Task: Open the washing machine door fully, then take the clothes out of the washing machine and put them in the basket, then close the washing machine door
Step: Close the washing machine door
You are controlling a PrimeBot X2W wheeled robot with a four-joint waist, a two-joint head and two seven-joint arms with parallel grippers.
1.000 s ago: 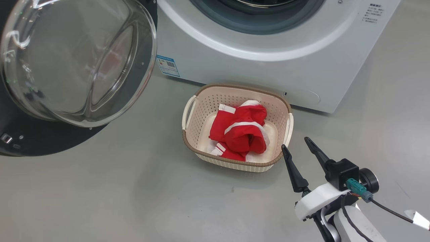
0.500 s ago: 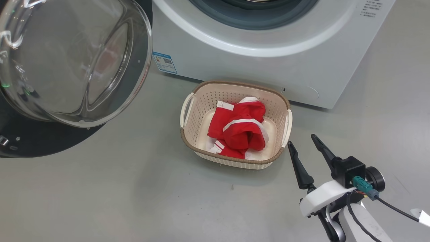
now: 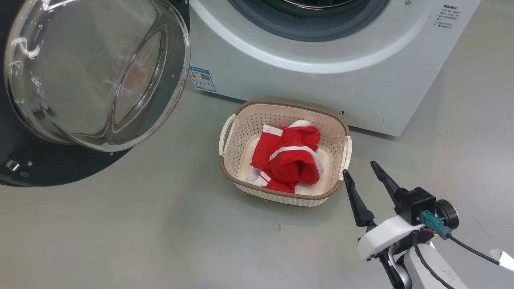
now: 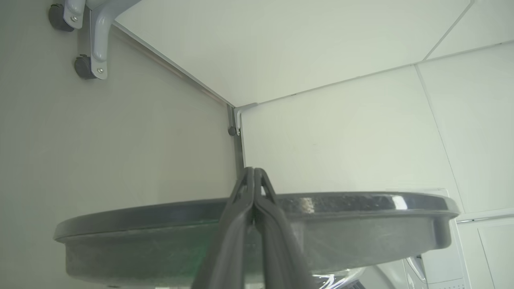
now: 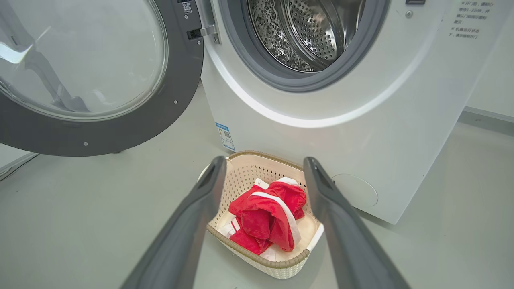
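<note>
Jaws of right gripper [image 3: 359, 167] wide apart, empty, tips just off the basket's [image 3: 245, 132] 4 o'clock corner. Left gripper [image 4: 253, 170] jaws pressed together, holding nothing, lying across the black rim of the door [image 3: 24, 168]; contact with rim can't tell. Clothes [image 3: 291, 158] bunched in basket, on floor [image 3: 160, 224] at washer's [image 3: 305, 80] 6 o'clock. Drum [image 5: 305, 32] looks bare where visible. Door swung wide, at basket's 10 o'clock, hinge on its washer side.

Likely step left: shut door. Door is stiff, hinged, probably weighty with the glass bowl; glossy rim looks slippery, so push flat rather than pinch. Best contact: black rim at the edge farthest from hinge, not the glass. Swing needs follow-through until latch meets washer front. Clothes soft, light, need no more handling.
</note>
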